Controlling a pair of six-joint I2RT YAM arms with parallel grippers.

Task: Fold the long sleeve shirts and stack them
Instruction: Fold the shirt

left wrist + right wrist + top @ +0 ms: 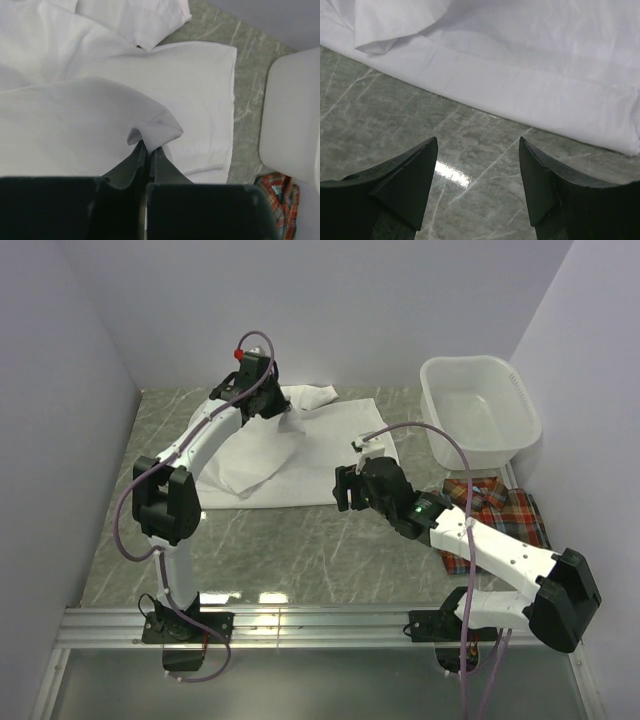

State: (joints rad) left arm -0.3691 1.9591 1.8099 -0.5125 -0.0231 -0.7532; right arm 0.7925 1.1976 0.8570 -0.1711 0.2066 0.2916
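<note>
The white shirt [300,445] lies spread on the marble table, partly folded. My left gripper [262,390] is shut on a pinch of its cloth [155,131] and holds that part lifted over the rest of the shirt [200,90]. My right gripper [345,490] is open and empty, hovering well above the bare table just in front of the shirt's near hem [520,100]. The plaid shirt [500,515] lies folded at the right, partly under my right arm; a bit of it shows in the left wrist view [280,200].
A white plastic basin [480,410] stands at the back right, also at the right edge of the left wrist view [292,115]. White walls close in the table on the left, back and right. A metal rail [320,625] runs along the near edge.
</note>
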